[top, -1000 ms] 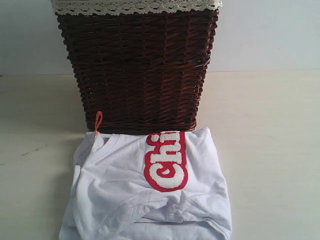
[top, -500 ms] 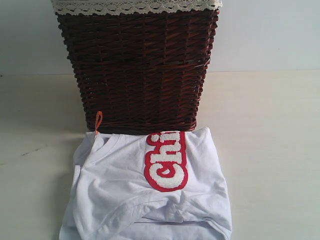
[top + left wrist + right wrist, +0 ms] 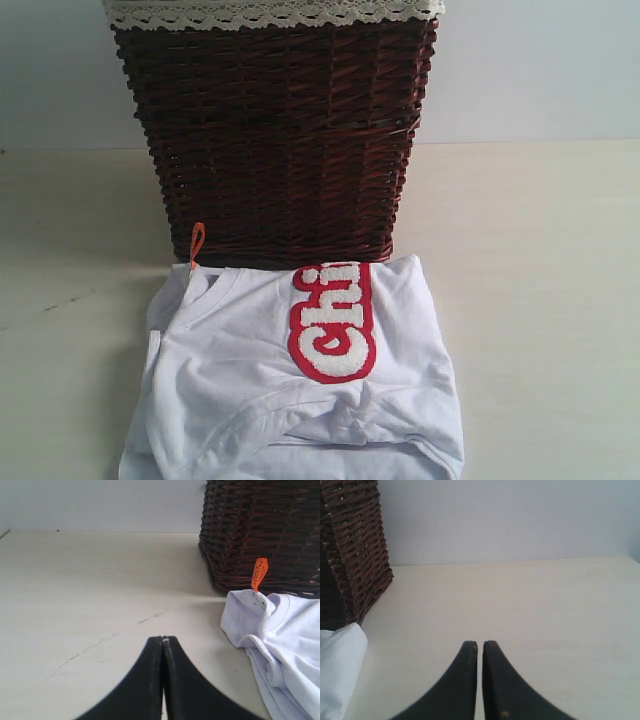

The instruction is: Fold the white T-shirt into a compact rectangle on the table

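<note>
Comparing the last second, nothing has moved: the shirt (image 3: 300,390) lies folded on the table (image 3: 540,300) at lower centre of the exterior view, just below the basket (image 3: 275,130). I judge the folding done or nearly so. My left gripper (image 3: 163,640) is closed and empty. My right gripper (image 3: 480,644) shows only a slit and is also empty. The frame's bottom edge cuts off the shirt's lower hem.

Both flanks of the white T-shirt (image 3: 300,400): the table (image 3: 540,300) lies bare, passage unobstructed. Far side: the wicker basket (image 3: 275,140) stands in the way, just behind the collar edge, possibly touching it; the exterior view does not settle contact. The wall (image 3: 540,70) backs the basket.
</note>
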